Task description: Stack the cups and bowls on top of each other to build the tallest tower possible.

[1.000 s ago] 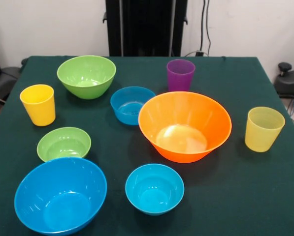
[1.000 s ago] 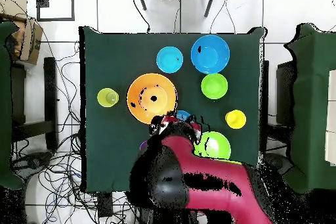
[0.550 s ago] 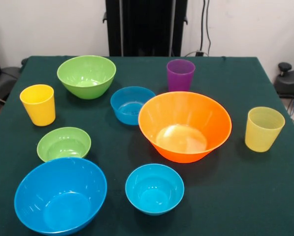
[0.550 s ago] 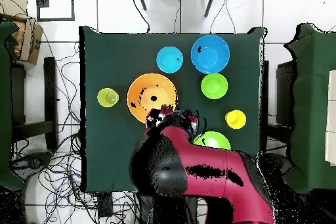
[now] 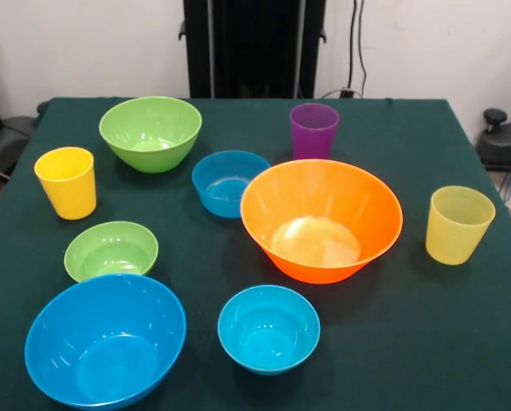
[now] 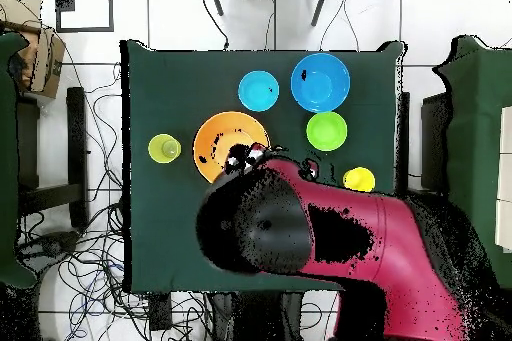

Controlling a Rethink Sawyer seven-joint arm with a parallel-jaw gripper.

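Item: large glossy orange plastic bowl (image 5: 321, 219), upright, empty; we judge it light, stiff, slippery, best pinched at its thin rim; gripper (image 6: 250, 157) above it, finger state indiscernible.

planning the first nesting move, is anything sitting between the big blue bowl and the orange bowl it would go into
Partly. The large blue bowl sits apart from the orange bowl, and the small light blue bowl stands near the straight path between them. Lifted over it, nothing visible blocks the way, and the orange bowl is empty.
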